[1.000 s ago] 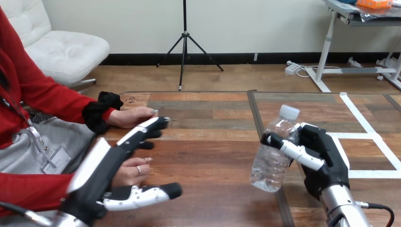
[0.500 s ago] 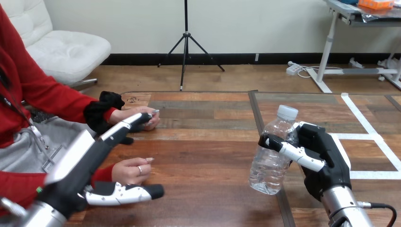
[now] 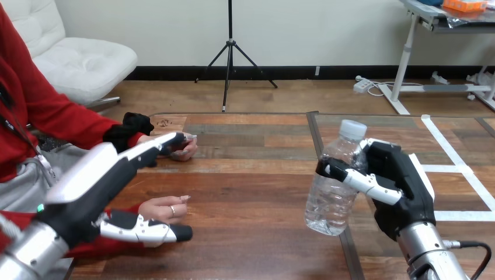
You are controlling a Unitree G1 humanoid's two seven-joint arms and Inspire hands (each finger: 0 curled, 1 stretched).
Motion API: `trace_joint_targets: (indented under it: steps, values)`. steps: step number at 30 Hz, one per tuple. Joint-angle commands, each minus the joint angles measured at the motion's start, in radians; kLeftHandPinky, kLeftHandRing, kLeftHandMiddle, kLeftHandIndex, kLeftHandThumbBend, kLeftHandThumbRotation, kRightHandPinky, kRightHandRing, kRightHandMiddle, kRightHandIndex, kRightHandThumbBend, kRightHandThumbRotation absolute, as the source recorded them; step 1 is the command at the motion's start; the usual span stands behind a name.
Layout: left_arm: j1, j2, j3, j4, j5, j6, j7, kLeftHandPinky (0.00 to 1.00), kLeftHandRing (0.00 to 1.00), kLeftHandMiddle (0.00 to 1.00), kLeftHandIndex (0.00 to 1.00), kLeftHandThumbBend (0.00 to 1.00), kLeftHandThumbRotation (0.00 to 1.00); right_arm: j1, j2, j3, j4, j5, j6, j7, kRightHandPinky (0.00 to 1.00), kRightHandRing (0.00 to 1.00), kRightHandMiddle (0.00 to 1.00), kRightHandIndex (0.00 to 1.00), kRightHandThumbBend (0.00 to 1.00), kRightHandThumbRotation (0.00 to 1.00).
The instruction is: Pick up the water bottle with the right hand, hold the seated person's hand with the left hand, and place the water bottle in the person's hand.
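On the tabletop's (image 3: 257,192) right side, our right hand (image 3: 403,195) has its fingers and thumb clamped round the water bottle (image 3: 333,189). The bottle is tilted, cap up, and its base looks just clear of the wood, tho we can't be sure. Over at the left, our left hand (image 3: 93,192) is spread, holding nothing. Its straight fingers (image 3: 157,146) reach over the person's farther hand (image 3: 182,150), and its thumb runs in front of the person's nearer hand (image 3: 163,209), which rests loosely curled, palm down. Main risks, as we judge them: the left hand closes on the wrong hand or pinches knuckles, since two hands lie w/in its span. The thin bottle could buckle or slip in a tilted hold. It's also well apart from the person, so the carry across could clip our own left fingers, and a palm-down hand can't receive it.
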Motion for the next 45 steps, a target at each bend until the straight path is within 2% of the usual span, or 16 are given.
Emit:
trace_joint_targets:
  steps: [1,13,19,23,31,37,40,45]
  values:
    - [-0.066,0.048,-0.008,0.013,0.022,-0.009,0.0,0.78,0.86,0.9,0.91,1.0,0.42,-0.019,-0.007,0.017,-0.063,-0.011,-0.023,-0.002,0.08,0.1,0.14,0.15,0.43,0.0]
    - [-0.11,0.089,-0.024,0.08,0.056,-0.027,0.007,0.78,0.86,0.88,0.89,1.0,0.36,-0.004,-0.006,0.031,-0.067,-0.004,-0.052,0.035,0.08,0.1,0.13,0.14,0.42,0.0]
    - [-0.136,0.105,-0.038,0.116,0.087,-0.038,0.015,0.78,0.86,0.88,0.89,1.0,0.37,0.0,-0.007,0.037,-0.07,0.004,-0.072,0.066,0.06,0.08,0.12,0.14,0.42,0.0]
    - [-0.161,0.116,-0.052,0.144,0.11,-0.031,0.009,0.78,0.86,0.88,0.89,1.0,0.38,0.011,-0.011,0.046,-0.102,-0.011,-0.052,0.055,0.06,0.09,0.12,0.14,0.42,0.0]
    - [-0.197,0.143,-0.081,0.194,0.127,-0.028,-0.008,0.8,0.87,0.89,0.89,1.0,0.39,0.02,-0.023,0.056,-0.139,0.001,-0.046,0.07,0.08,0.1,0.13,0.15,0.45,0.0]
    - [-0.222,0.166,-0.106,0.233,0.156,-0.027,-0.013,0.8,0.88,0.89,0.9,1.0,0.39,0.029,-0.021,0.057,-0.18,0.003,-0.033,0.064,0.08,0.11,0.14,0.17,0.48,0.0]
    - [-0.232,0.18,-0.12,0.241,0.173,-0.002,-0.031,0.8,0.89,0.9,0.9,1.0,0.39,0.034,-0.027,0.057,-0.197,-0.02,-0.039,0.051,0.09,0.12,0.15,0.18,0.5,0.0]
    - [-0.256,0.194,-0.14,0.29,0.172,-0.005,-0.057,0.81,0.89,0.9,0.91,1.0,0.35,0.042,-0.026,0.055,-0.251,0.007,0.009,0.051,0.09,0.13,0.17,0.19,0.53,0.0]
